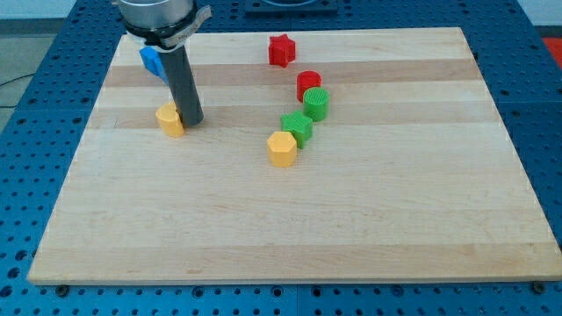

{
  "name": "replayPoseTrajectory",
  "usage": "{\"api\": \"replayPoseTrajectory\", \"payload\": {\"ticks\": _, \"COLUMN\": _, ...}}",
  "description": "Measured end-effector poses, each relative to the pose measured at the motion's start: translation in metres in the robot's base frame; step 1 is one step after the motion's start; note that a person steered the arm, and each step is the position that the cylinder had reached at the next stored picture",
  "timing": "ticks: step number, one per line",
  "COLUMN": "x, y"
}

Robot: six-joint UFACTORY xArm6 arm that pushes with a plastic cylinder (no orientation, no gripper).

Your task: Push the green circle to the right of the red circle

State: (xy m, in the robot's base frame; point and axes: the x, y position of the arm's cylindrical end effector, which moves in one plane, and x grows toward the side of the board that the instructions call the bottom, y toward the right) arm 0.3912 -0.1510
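Board (351, 228) of pale wood fills most of the view, lying on a blue pegboard table (35, 53). Next in size is the dark rod (182, 83), coming down from the arm at the view's top left; my tip (192, 120) rests on the board just right of the yellow block (170, 119), touching it or very nearly so. There is no pincer on this arm, only the rod, so nothing is held. A blue block (152, 60) sits partly hidden behind the rod, near the board's top-left edge. Toward the middle, the red circle (308, 84) stands with the green circle (316, 103) touching it on its lower right side, well apart from my tip. Just below and left of that comes a green star (297, 127), then a yellow hexagon (281, 148) against it. A red star (280, 50) sits alone near the top edge.
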Motion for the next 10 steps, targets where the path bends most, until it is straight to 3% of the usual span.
{"api": "replayPoseTrajectory", "payload": {"ticks": 3, "x": -0.02, "y": -0.037}}
{"api": "replayPoseTrajectory", "payload": {"ticks": 4, "x": -0.051, "y": -0.014}}
{"api": "replayPoseTrajectory", "payload": {"ticks": 6, "x": -0.015, "y": 0.122}}
{"api": "replayPoseTrajectory", "payload": {"ticks": 7, "x": -0.022, "y": 0.194}}
{"api": "replayPoseTrajectory", "payload": {"ticks": 8, "x": -0.022, "y": 0.229}}
{"api": "replayPoseTrajectory", "payload": {"ticks": 10, "x": 0.007, "y": 0.222}}
